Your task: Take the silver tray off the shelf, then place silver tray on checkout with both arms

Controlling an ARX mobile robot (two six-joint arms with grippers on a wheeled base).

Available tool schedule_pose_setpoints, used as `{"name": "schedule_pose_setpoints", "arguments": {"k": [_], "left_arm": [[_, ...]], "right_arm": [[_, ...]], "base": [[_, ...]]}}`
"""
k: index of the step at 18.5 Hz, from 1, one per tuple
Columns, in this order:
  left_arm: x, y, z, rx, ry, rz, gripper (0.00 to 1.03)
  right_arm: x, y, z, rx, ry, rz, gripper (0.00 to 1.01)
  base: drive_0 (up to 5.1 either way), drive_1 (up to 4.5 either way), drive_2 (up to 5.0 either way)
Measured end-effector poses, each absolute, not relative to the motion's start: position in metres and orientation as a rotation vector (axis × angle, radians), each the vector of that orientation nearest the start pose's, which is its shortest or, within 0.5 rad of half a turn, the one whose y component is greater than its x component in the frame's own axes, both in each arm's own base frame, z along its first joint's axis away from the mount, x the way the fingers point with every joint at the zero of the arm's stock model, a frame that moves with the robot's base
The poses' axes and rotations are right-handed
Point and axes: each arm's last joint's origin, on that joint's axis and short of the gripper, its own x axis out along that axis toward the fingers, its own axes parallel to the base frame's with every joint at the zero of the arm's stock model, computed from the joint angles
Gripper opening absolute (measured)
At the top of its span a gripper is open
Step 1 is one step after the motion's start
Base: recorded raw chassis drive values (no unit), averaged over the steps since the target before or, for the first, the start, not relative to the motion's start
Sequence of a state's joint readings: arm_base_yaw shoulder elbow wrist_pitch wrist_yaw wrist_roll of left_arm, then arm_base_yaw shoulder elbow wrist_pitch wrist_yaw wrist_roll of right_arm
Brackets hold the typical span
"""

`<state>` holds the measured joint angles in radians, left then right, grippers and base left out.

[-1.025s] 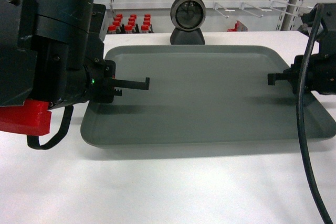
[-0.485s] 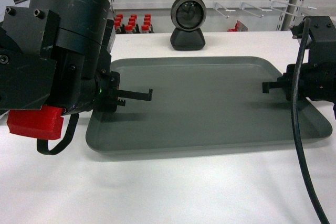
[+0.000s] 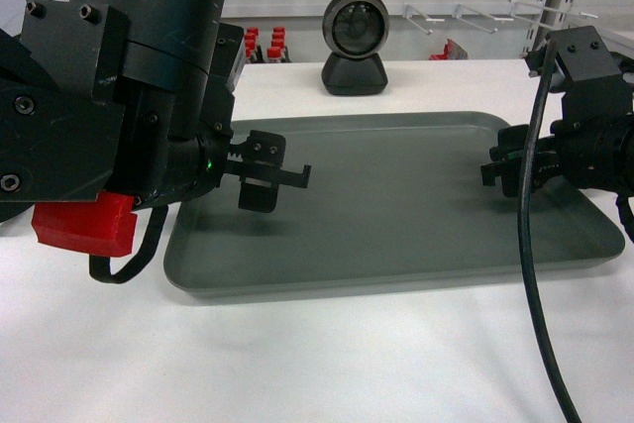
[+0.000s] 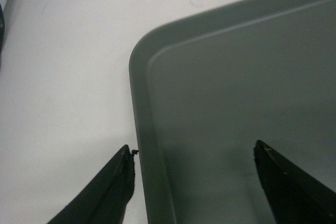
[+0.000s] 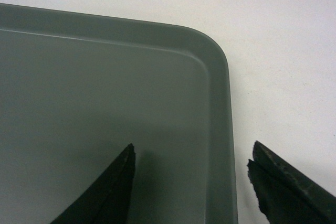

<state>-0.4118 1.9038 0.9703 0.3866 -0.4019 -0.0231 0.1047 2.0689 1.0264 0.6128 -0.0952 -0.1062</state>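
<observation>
The flat matte grey-silver tray (image 3: 396, 200) is seen lying on the white worktop (image 3: 317, 364). Each of its side rims is straddled by a spread pincer, left (image 4: 191, 182) and right (image 5: 191, 182), nothing gripped. Both should be withdrawn level and evenly, probably, so the tray is not dragged.

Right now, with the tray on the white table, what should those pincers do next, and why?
Probably lift both arms straight up and away. The tray lies flat on the table, and both wrist views show open jaws straddling its rim, so the left pincer and right pincer hold nothing.
</observation>
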Motion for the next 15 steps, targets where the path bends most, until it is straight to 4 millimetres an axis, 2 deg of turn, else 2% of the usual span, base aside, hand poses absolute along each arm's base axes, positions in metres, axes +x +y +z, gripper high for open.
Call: {"name": "schedule_pose_setpoints", "arguments": {"k": [3,4,5,6,7,12,13,14,15], "left_arm": [[0.355,-0.144,0.157,0.144,0.421,-0.022,0.96],[0.354,-0.145,0.164,0.122,0.389,-0.033,1.0],[0.35,-0.144,0.186,0.062,0.303,-0.05,0.98],[0.337,-0.138,0.219,-0.034,0.217,-0.069,0.98],[0.317,-0.123,0.243,-0.107,0.169,-0.054,0.98],[0.287,-0.099,0.263,-0.191,0.1,-0.031,0.98],[0.281,-0.095,0.262,-0.178,0.053,-0.022,0.94],[0.271,-0.088,0.258,-0.14,0.012,-0.02,0.85],[0.263,-0.081,0.253,-0.114,-0.002,-0.02,0.8]], "right_arm": [[0.405,0.045,0.116,-0.098,0.412,0.218,0.89],[0.403,0.045,0.119,-0.09,0.404,0.216,0.96],[0.395,0.044,0.132,-0.059,0.349,0.211,0.97],[0.376,0.037,0.169,0.027,0.169,0.185,0.98],[0.344,0.036,0.199,0.108,0.057,0.168,0.98],[0.303,0.039,0.223,0.143,-0.037,0.139,0.98],[0.292,0.037,0.224,0.11,0.0,0.061,0.89],[0.277,0.033,0.221,0.066,0.018,0.025,0.8],[0.266,0.031,0.219,0.047,0.028,0.016,0.75]], "base": [[0.0,0.0,0.0],[0.0,0.0,0.0],[0.0,0.0,0.0],[0.0,0.0,0.0],[0.0,0.0,0.0],[0.0,0.0,0.0],[0.0,0.0,0.0],[0.0,0.0,0.0],[0.0,0.0,0.0]]}}
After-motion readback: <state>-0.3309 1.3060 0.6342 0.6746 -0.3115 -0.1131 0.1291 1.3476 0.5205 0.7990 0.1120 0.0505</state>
